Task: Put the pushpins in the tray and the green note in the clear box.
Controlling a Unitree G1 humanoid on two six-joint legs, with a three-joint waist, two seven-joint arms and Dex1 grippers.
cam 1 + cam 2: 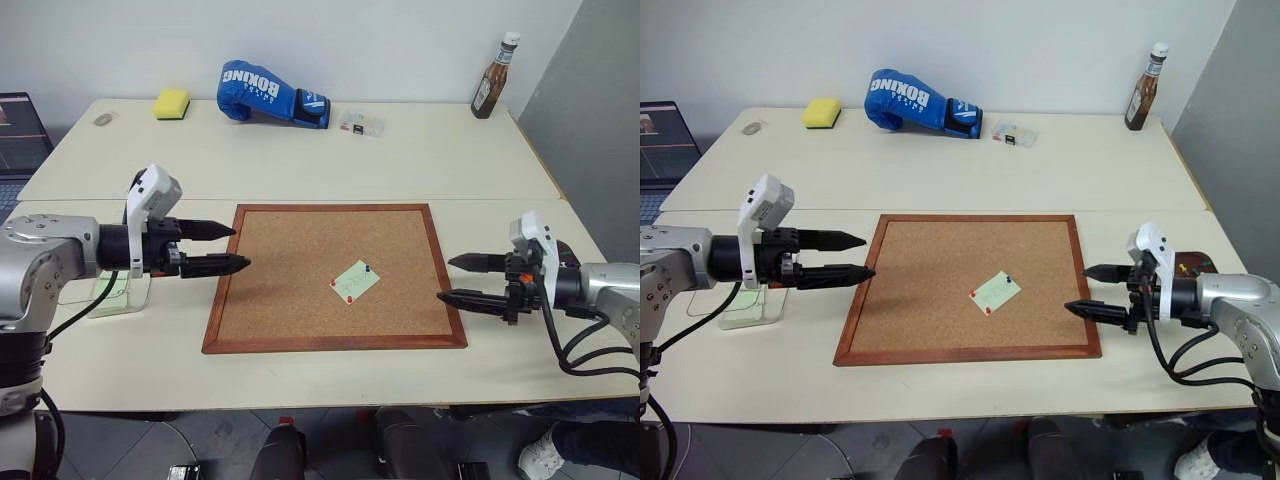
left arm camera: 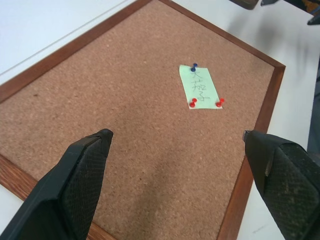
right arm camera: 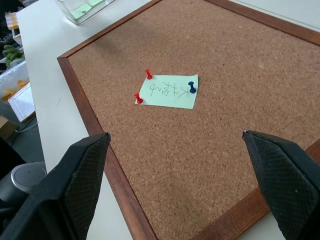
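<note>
The pale green note (image 1: pixel 355 281) lies on the corkboard (image 1: pixel 290 290), right of its middle, with handwriting on it. Three pushpins hold it: two red ones (image 3: pixel 148 74) (image 3: pixel 138 97) and a dark blue one (image 3: pixel 192 87). My left gripper (image 1: pixel 240 247) hovers open at the board's left edge, pointing right. Below it on the table stands the clear box (image 1: pixel 118 296), with green paper inside. My right gripper (image 1: pixel 445 279) is open at the board's right edge, pointing left. The dark brown tray (image 1: pixel 1193 264) sits just behind the right hand, partly hidden by it.
Along the far table are a yellow sponge (image 1: pixel 171 103), a blue boxing glove (image 1: pixel 270 92), a small clear compartment case (image 1: pixel 361 124) and a sauce bottle (image 1: pixel 494 78). A laptop (image 1: pixel 20 135) stands off the left edge. A seam joins the two tables behind the board.
</note>
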